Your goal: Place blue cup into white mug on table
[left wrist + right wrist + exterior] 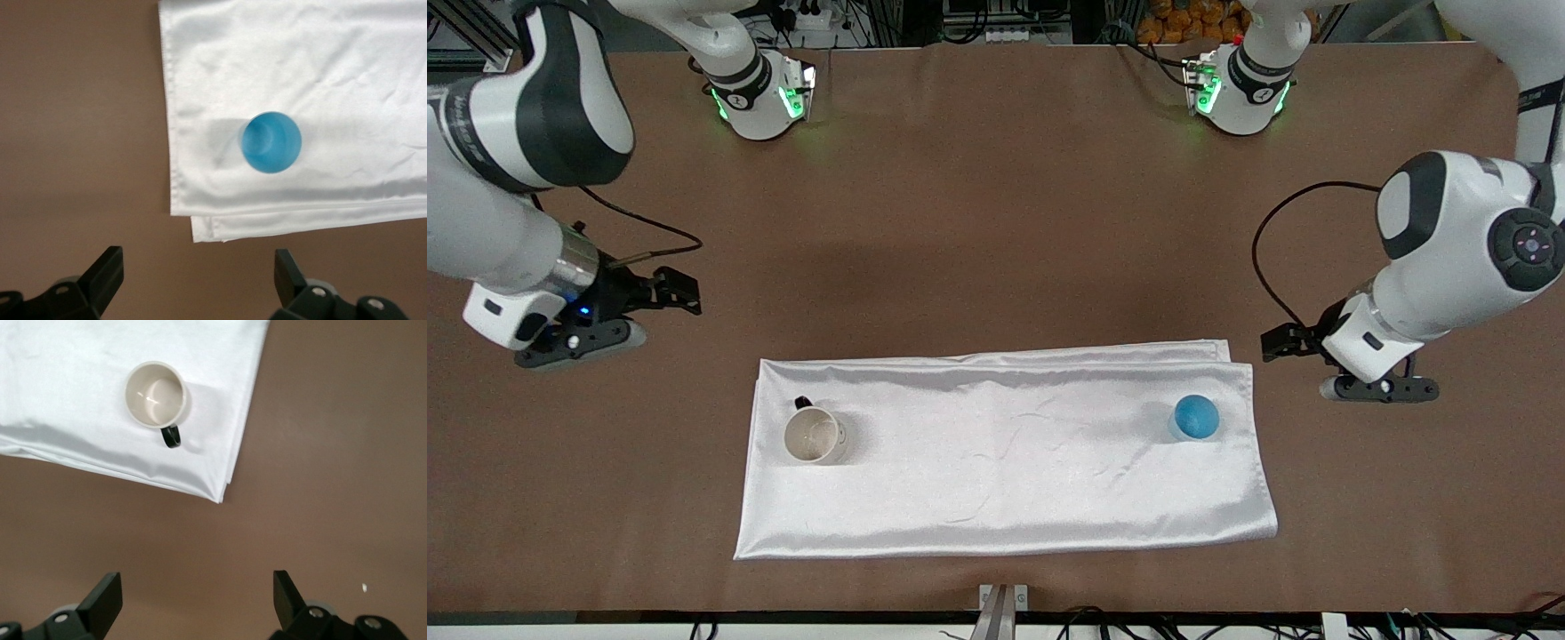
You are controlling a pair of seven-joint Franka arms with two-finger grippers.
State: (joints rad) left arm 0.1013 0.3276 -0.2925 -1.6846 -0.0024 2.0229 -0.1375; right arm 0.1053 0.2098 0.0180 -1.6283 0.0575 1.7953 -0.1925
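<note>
The left gripper (pixel 198 283), wide open and empty over bare tabletop (pixel 996 222), should center over the cup (pixel 1195 416) and close gently. The cup stands on the cloth (pixel 1005 462) toward the left arm's end; the mug (pixel 814 435) toward the right arm's end. The right gripper (pixel 197 603) waits, open and empty.

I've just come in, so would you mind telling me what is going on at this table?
Nothing is being handled yet. The small bright-blue cup and the white mug with a black handle stand apart on a shiny white cloth on the brown table. The left gripper hangs open over bare table near the cup; the right gripper hangs open near the mug's end.
</note>
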